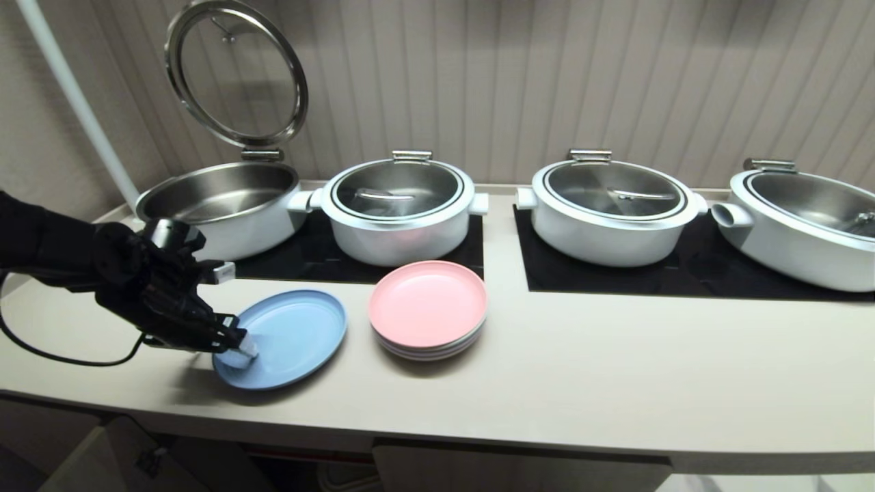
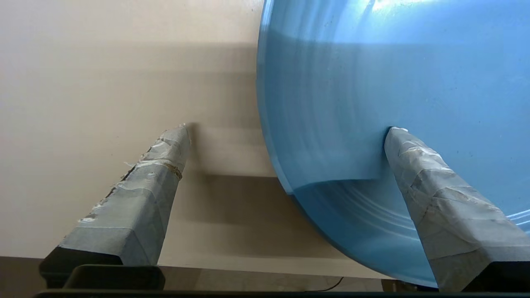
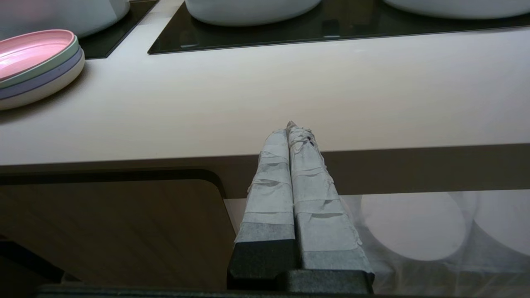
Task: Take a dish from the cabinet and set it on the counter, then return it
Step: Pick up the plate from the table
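the counter (image 1: pixel 581 355) was a long cream-beige surface with a rounded front edge, backed by a wall of vertical ribbed panels (image 1: pixel 547 75). two black glass cooktop panels (image 1: pixel 683 273) were set into it. a white pipe (image 1: pixel 75 102) ran diagonally up the wall at the robot's left.

four white pots stood on the cooktop panels. the leftmost pot (image 1: pixel 219 205) had its round glass lid (image 1: pixel 236 72) hinged upright, and its steel interior showed no contents. the second pot (image 1: pixel 400 212) and third pot (image 1: pixel 608 212) had their glass lids shut. the fourth pot (image 1: pixel 806 219) was cut off by the frame edge.

the dish (image 1: pixel 290 338), a light-blue plate, lay flat on the counter in front of the leftmost pot. just beside it, toward the robot's right, sat a pink-topped stack of plates (image 1: pixel 427 311); the two did not touch.

the left gripper (image 1: pixel 239 352) was at the near-left rim of the dish with its taped fingers (image 2: pixel 153 186) spread wide. one finger was over the plate's inner surface, the other over bare counter outside the rim. the fingers did not clamp the rim.

the right gripper (image 3: pixel 292 136) was parked in front of the counter's front edge, fingers pressed together and holding nothing.

the cabinet (image 3: pixel 116 231) showed only partly, as a round-cornered door under the counter; its interior could not be made out. pale rounded shapes (image 3: pixel 414 223) beside it could not be identified.
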